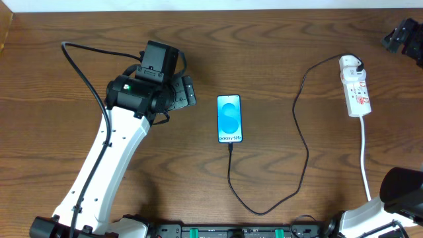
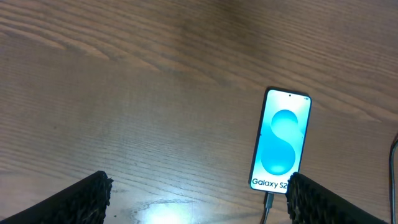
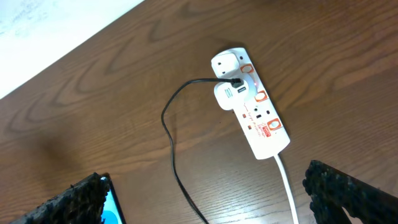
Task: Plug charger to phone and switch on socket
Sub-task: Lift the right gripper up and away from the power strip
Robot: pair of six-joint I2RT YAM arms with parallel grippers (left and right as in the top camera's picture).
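The phone (image 1: 229,119) lies flat at the table's middle, its blue screen lit and facing up. The charger (image 1: 303,142), a thin black cable, runs from the phone's bottom edge, loops toward the front and climbs to its white plug (image 3: 227,64) in the socket (image 1: 357,91) at the right. The connector tip (image 2: 268,202) sits in the phone (image 2: 281,142). My left gripper (image 1: 187,92) hovers left of the phone; its jaws (image 2: 198,186) stand open and hold nothing. My right gripper (image 3: 205,186) hangs open above the table to the right of the socket (image 3: 258,118).
The socket's white lead (image 1: 365,155) runs toward the front edge. A thick black robot cable (image 1: 82,63) curves behind the left arm. Black robot parts sit at the top right corner (image 1: 404,36) and the bottom right (image 1: 403,188). The table's far edge (image 3: 56,68) lies beyond the socket.
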